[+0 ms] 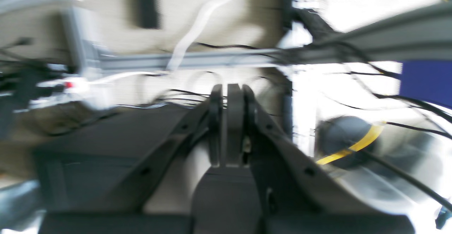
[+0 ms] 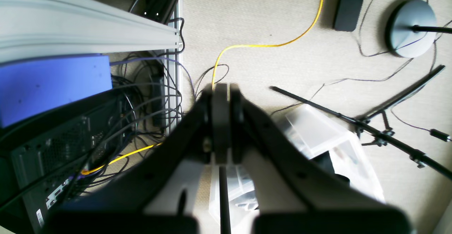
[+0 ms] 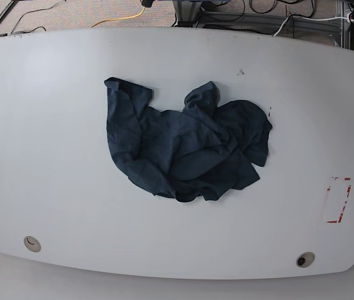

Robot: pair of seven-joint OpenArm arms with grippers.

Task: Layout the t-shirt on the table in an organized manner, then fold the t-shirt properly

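Your t-shirt point(image 3: 186, 150) lies crumpled in a heap near the middle of the table point(image 3: 52, 137), neither arm near it. Your left gripper point(image 1: 229, 93) and right gripper point(image 2: 221, 91) both have jaws closed on nothing. Below the right one, a clear plastic bin point(image 2: 317, 138) sits on the floor, contents unclear

Soft, matt, wrinkled cloth in the t-shirt point(image 3: 186, 150); smooth, white, faintly glossy counter point(image 3: 52, 125); matt dark plastic on the right tool point(image 2: 221, 93).
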